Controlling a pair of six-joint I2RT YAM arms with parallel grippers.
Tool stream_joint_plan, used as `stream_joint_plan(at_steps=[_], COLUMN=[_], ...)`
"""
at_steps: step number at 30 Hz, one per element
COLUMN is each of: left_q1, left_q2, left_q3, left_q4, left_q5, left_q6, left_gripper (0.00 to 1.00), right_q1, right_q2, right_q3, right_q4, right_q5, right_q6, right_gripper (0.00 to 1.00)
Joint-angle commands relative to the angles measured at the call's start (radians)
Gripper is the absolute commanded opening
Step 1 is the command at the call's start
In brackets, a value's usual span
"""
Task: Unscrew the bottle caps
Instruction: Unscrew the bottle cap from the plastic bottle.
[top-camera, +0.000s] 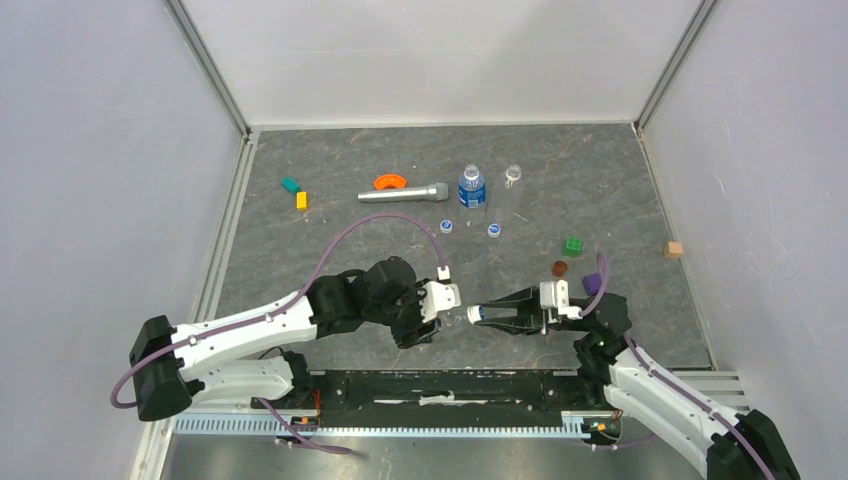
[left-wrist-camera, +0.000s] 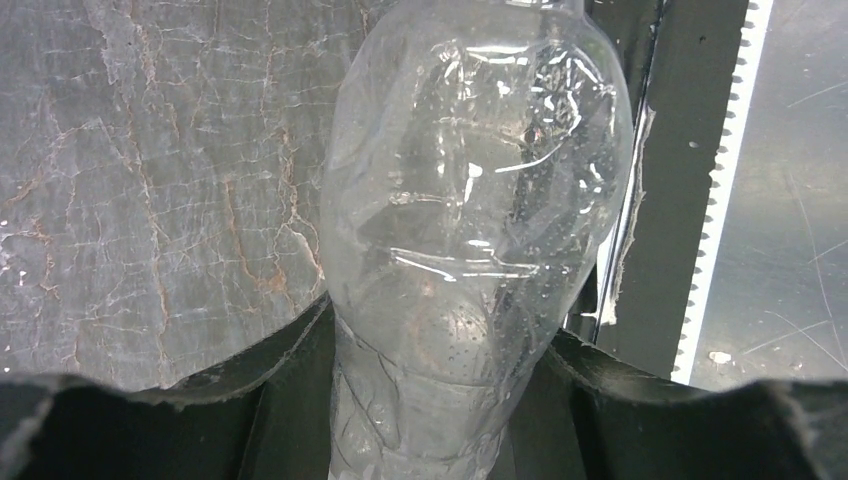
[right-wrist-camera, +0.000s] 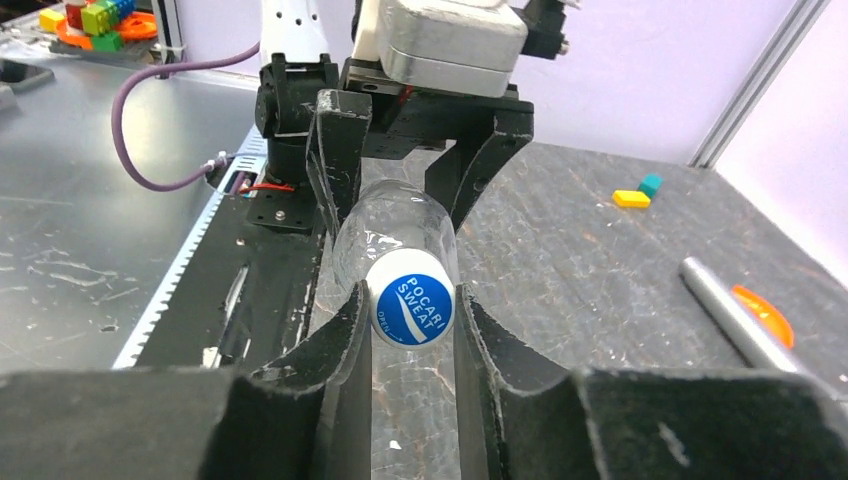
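My left gripper (top-camera: 447, 305) is shut on a clear unlabelled bottle (left-wrist-camera: 470, 220), held sideways above the table's near middle; its black fingers (left-wrist-camera: 250, 390) squeeze the bottle's lower body. The bottle's blue-topped white cap (right-wrist-camera: 411, 309) points at my right gripper (right-wrist-camera: 410, 330), which is shut on that cap, a finger on each side. In the top view the cap (top-camera: 474, 313) sits at the right gripper's tips (top-camera: 476, 313). Two loose caps (top-camera: 446, 226) (top-camera: 494, 230) lie on the table. A blue-labelled bottle (top-camera: 472, 187) and a clear bottle (top-camera: 513, 174) stand at the back, uncapped.
A silver cylinder (top-camera: 404, 193) and an orange curved piece (top-camera: 389, 181) lie at the back. Teal and yellow blocks (top-camera: 296, 192) sit back left. A green block (top-camera: 572, 245), a brown piece (top-camera: 560, 267) and a purple piece (top-camera: 592, 284) lie near the right arm; a wooden cube (top-camera: 673, 249) lies far right.
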Motion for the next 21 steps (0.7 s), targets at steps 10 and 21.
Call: stream_joint_plan(at_steps=[10, 21], left_q1=[0.0, 0.001], left_q2=[-0.017, 0.037], left_q3=[0.016, 0.016], left_q4=[0.024, 0.037], left_q5=[-0.122, -0.257], left_q6=[-0.017, -0.011], left_gripper=[0.24, 0.24], right_q1=[0.013, 0.013], right_q2=[-0.144, -0.031], right_q3=[-0.072, 0.079], right_q4=[-0.022, -0.282], right_q5=[0.266, 0.448], right_q6=[0.06, 0.502], right_gripper=[0.53, 0.56])
